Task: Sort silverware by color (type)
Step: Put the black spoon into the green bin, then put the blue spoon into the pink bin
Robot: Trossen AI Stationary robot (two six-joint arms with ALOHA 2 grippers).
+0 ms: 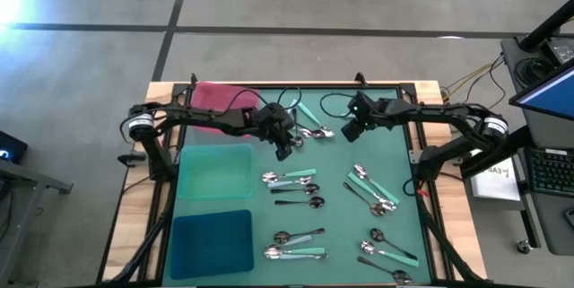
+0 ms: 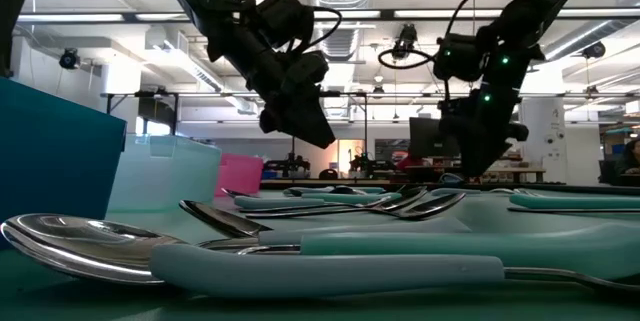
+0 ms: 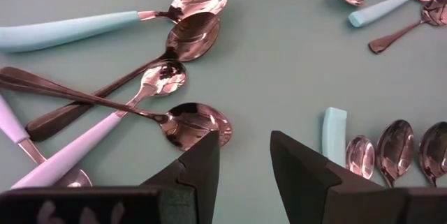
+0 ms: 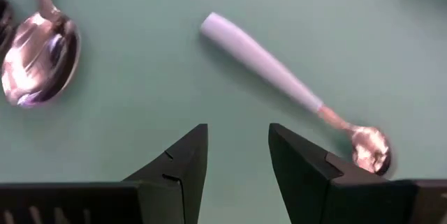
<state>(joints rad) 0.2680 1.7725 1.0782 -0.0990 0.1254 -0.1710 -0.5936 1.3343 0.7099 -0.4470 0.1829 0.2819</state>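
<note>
We hold both hands, left hand [image 1: 285, 147] and right hand [image 1: 352, 132], spread and empty above the scattered teal-handled silver spoons [image 1: 296, 178], ready to choose one.

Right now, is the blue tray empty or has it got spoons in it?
Empty. From above, the blue tray shows only its bare blue floor; the spoons lie beside it on the mat.
</note>
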